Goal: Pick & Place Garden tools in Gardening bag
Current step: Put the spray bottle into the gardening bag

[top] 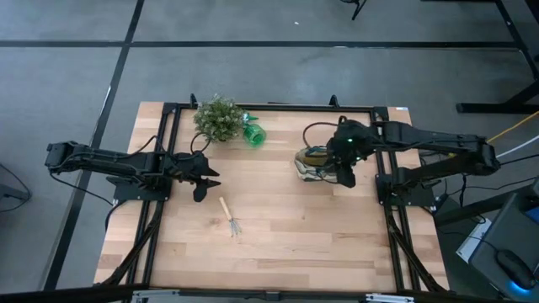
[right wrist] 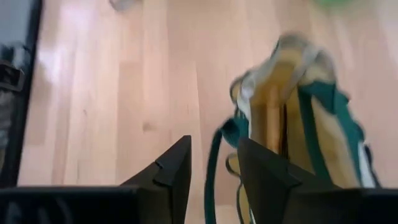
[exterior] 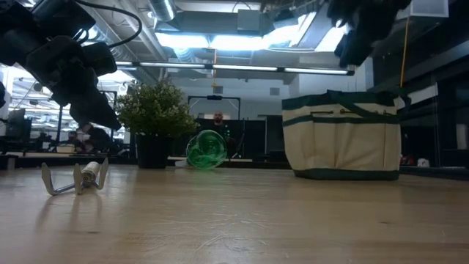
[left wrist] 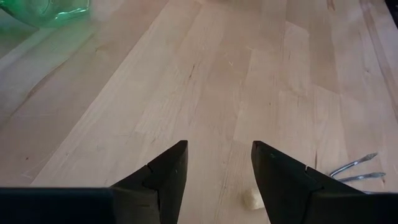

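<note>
The left pincer point(top: 205, 183) hangs open above the bare tabletop point(top: 286, 227), near the small rake point(top: 230, 217) that lies flat on the wood. The right pincer point(top: 344, 176) is over the bag point(top: 310, 162), its fingers apart and holding nothing. A green plastic tool point(top: 254, 134) lies beside the potted plant point(top: 217, 119).
</note>
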